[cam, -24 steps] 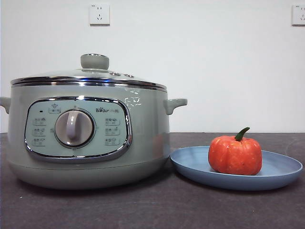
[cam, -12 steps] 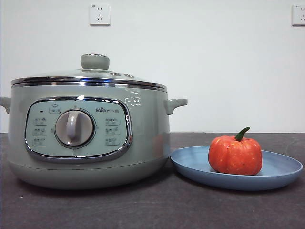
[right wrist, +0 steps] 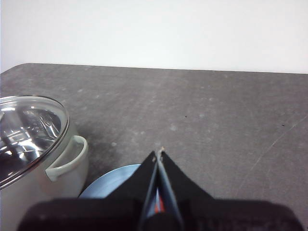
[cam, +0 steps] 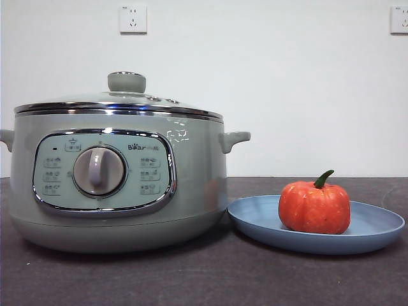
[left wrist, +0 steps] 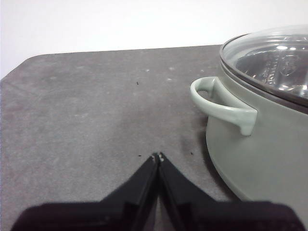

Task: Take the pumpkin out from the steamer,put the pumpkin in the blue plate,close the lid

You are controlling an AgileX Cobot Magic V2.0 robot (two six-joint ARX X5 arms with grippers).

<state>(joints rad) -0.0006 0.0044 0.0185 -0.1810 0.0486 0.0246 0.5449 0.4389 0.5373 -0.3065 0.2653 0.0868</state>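
The sage-green steamer (cam: pixel 118 182) stands at the left of the front view with the glass lid (cam: pixel 121 102) seated on its rim; it also shows in the left wrist view (left wrist: pixel 260 144) and the right wrist view (right wrist: pixel 33 159). To its right the orange-red pumpkin (cam: pixel 314 206) rests upright in the blue plate (cam: pixel 376 229). My left gripper (left wrist: pixel 158 156) is shut and empty above bare table beside the steamer's side handle (left wrist: pixel 224 103). My right gripper (right wrist: pixel 159 153) is shut and empty, above the blue plate (right wrist: pixel 108 185); a sliver of orange shows behind its jaws.
The dark grey tabletop (cam: pixel 204 277) stretches in front of the pot and plate. Two wall sockets (cam: pixel 132 19) sit on the white wall behind. Neither arm shows in the front view.
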